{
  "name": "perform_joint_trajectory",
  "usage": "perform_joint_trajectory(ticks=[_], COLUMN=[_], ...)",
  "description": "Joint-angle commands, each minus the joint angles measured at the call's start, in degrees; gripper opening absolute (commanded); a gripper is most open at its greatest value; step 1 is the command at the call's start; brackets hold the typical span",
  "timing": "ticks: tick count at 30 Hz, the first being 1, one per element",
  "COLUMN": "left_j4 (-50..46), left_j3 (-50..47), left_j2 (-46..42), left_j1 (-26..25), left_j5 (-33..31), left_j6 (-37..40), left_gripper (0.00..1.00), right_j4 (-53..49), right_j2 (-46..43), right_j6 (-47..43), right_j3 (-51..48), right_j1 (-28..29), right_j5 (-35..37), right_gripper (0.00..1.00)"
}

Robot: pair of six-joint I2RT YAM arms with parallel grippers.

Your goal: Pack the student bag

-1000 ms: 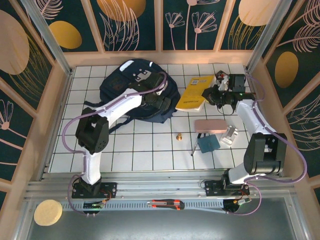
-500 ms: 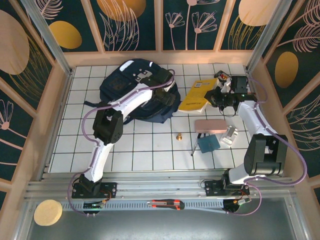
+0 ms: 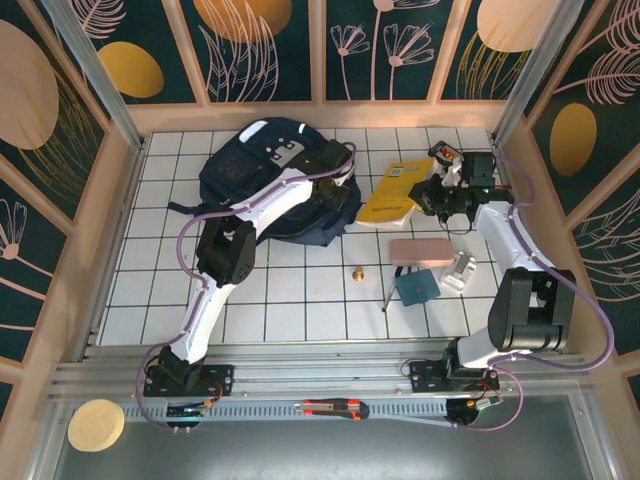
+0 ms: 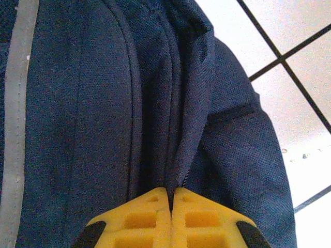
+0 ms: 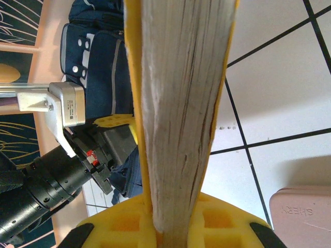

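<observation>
The student bag [image 3: 250, 165], dark navy with grey stripes, lies at the back left of the tiled table. My left gripper [image 3: 340, 200] rests on its right edge. In the left wrist view the left gripper [image 4: 171, 192] is shut, and a fold of the bag's fabric [image 4: 191, 113] beside the zipper runs into the slit between the yellow fingers. My right gripper [image 3: 432, 195] is shut on a yellow book [image 3: 395, 190], which tilts toward the bag. In the right wrist view the book's page edge [image 5: 181, 103] stands between the fingers of the right gripper [image 5: 176, 227], with the bag [image 5: 98, 67] beyond.
A pink case [image 3: 420, 251], a teal pad [image 3: 416, 287], a small clear item [image 3: 460, 270], a dark pen [image 3: 388, 295] and a small brass piece [image 3: 355, 271] lie near the right arm. A utility knife [image 3: 335, 408] sits on the front rail. Wooden walls enclose the table.
My left gripper has reached further over the bag's right edge and closed on its fabric. The right gripper has kept hold of the yellow book, which still tilts toward the bag.
</observation>
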Motion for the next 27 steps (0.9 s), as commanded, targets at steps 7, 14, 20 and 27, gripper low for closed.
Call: perform_joint_trajectory(ticks=[7, 14, 20, 27], left_j4=[-4.14, -10.35, -11.35, -11.35], left_j3=[6.28, 14.95, 14.22, 15.51], left_j2=[-9.45, -11.67, -14.15, -13.92], left_j1=[1.63, 1.66, 1.56, 1.44], left_j5=[-0.98, -0.78, 0.87, 2.79], left_j6=[-4.58, -6.63, -7.32, -7.58], left_gripper=[0.00, 0.00, 0.00, 0.00], right_j4=[9.63, 17.15, 29.59, 39.21], right_j2=[-2.38, 2.12, 12.47, 29.85], right_j6=[5.25, 11.00, 18.32, 23.10], right_j3=[-1.41, -0.91, 1.93, 14.58], right_j1=[1.03, 4.91, 12.57, 20.58], right_j5=[-4.37, -6.50, -6.10, -3.53], right_gripper=[0.00, 0.00, 0.00, 0.00])
